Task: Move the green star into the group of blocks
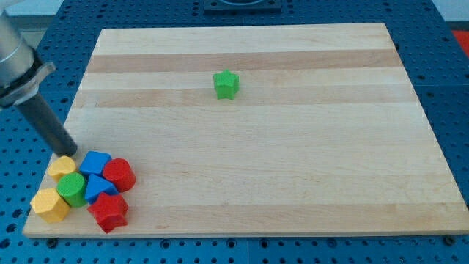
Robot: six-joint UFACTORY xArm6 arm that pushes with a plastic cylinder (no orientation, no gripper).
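The green star (226,84) lies alone on the wooden board (293,161), a little left of centre toward the view's top. The group of blocks sits at the board's bottom left corner: a yellow block (62,168), a blue block (95,163), a red block (119,174), a green cylinder (72,189), a second blue block (99,188), a yellow hexagon-like block (50,205) and a red star (108,211). My tip (67,152) is at the group's upper left edge, right next to the upper yellow block, far from the green star.
The board lies on a blue perforated table (451,73). The arm's grey body (18,66) reaches in from the view's upper left, over the board's left edge.
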